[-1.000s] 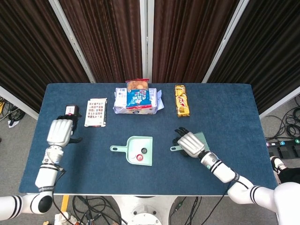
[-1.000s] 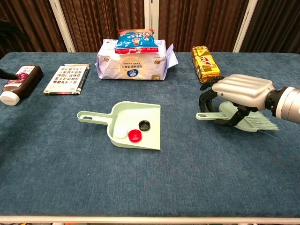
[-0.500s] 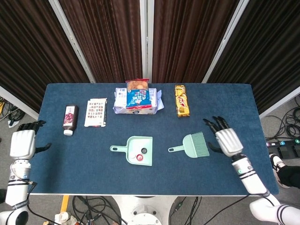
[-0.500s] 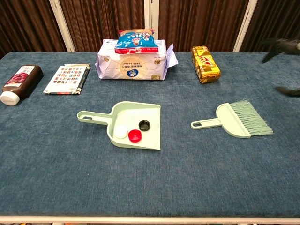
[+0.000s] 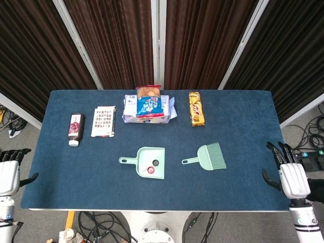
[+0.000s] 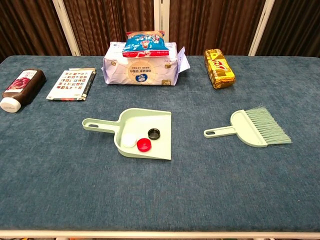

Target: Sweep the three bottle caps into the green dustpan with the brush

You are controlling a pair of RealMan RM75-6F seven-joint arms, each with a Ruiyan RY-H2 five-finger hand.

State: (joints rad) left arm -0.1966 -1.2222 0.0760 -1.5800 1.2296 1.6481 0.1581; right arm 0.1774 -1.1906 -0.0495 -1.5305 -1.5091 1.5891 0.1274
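You've pulled both hands back off the table: left hand (image 5: 9, 174) and right hand (image 5: 292, 178) hang at its ends, fingers spread, holding nothing. Brush (image 6: 252, 128) lies right of the dustpan (image 6: 157, 120), which holds all three caps (image 6: 144, 145). Sweeping looks finished.

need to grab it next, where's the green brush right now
The green plastic brush lies flat on the blue table, right of the green dustpan, untouched by either hand.
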